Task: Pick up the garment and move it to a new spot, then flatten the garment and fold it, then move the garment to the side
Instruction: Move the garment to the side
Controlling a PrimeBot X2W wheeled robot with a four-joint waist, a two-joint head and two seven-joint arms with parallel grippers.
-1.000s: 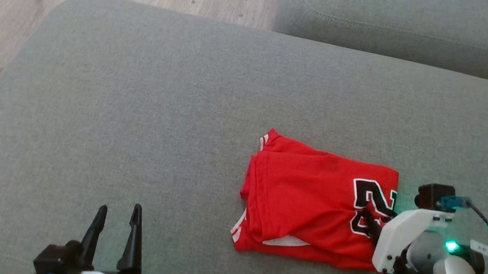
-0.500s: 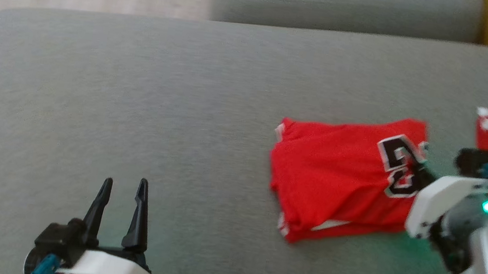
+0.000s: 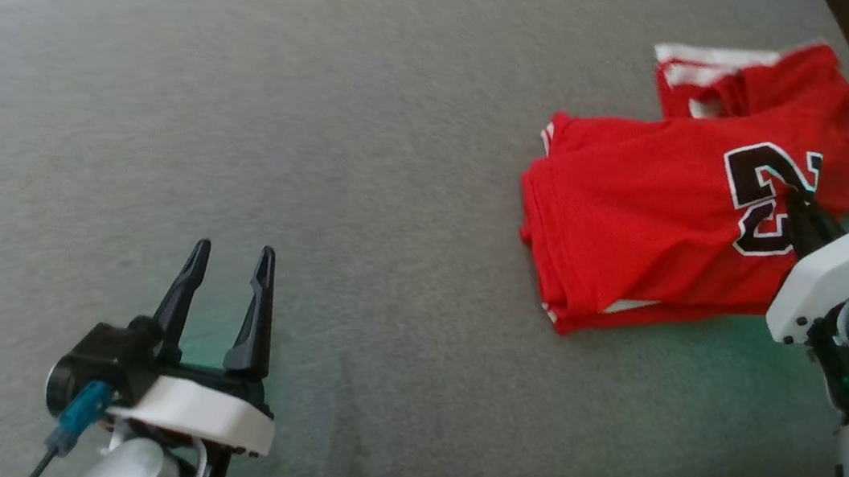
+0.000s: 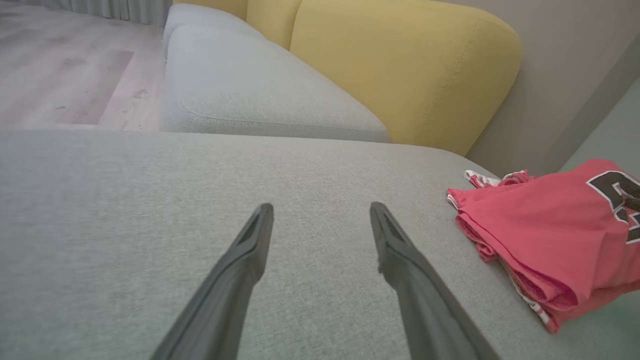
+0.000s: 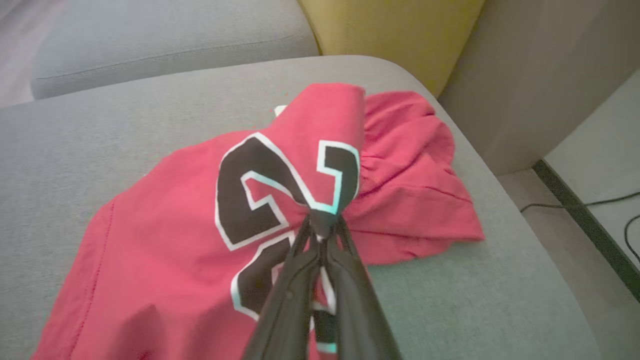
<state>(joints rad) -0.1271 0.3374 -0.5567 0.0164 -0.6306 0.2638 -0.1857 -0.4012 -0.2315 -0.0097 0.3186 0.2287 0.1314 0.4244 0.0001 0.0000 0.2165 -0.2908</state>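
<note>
Now | grey sofa seat (image 3: 323, 137) bears red garment (image 3: 638, 216) | yellow backrest (image 4: 400, 60) | wood floor (image 4: 60, 75)

The red folded jersey (image 3: 636, 232) is soft, matt cloth. The grey sofa cushion (image 3: 284, 132) under it is coarse woven fabric, also matt.

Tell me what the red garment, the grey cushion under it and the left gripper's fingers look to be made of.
The red garment: thin, soft knit, probably polyester jersey; it drapes and puckers, with a stitched hem.
The grey cushion: matte woven upholstery; fine heathered weave shows.
The fingers of the left gripper: dark, matte, likely hard plastic; cannot be sure.
</note>
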